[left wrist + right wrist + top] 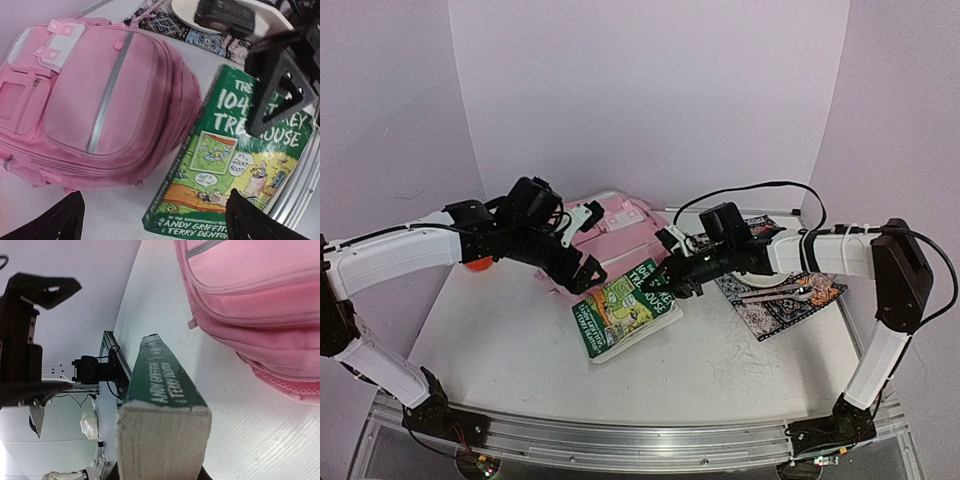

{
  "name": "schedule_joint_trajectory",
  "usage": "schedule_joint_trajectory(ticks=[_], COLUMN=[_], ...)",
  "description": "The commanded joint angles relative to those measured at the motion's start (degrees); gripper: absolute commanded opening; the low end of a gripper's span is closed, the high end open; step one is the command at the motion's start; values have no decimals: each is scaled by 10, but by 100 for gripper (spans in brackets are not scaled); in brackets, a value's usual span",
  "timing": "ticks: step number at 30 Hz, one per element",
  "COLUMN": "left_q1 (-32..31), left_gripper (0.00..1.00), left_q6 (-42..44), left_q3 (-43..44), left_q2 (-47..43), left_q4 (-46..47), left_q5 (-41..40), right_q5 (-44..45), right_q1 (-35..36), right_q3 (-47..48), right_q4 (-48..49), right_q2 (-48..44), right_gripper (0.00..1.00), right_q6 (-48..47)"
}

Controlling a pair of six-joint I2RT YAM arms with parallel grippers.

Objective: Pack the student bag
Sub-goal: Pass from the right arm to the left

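The pink student bag [610, 222] lies flat at the back middle of the table, its front pockets facing up [100, 95]. A thick green paperback book [625, 305] lies cover up just in front of it, its spine toward the bag [235, 160]. My right gripper [672, 275] is shut on the book's far end. The right wrist view shows the book's page edge [165, 440] between the jaws and the bag [260, 300] to the right. My left gripper [585, 272] is open and empty. It hovers over the gap between bag and book [152, 225].
A patterned cloth [782, 300] with a white plate and cutlery lies at the right, under my right arm. An orange object [475, 265] shows behind my left arm. A metal rail [640, 440] runs along the table's near edge.
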Motion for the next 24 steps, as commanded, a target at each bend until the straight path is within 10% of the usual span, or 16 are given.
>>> schedule_joint_trajectory(ticks=[1,24], left_q1=[70,83], left_gripper=[100,99], left_q6=[19,99], left_q3=[65,157], left_q2=[29,143], left_q4=[16,-35], left_q5=[159,404], right_q5=[-62,-88], right_q1=[-10,-25], right_q3=[62,159], right_q4=[-30,-131], right_q2=[-34,-56], right_gripper=[0,0], right_q6=[-72,-370])
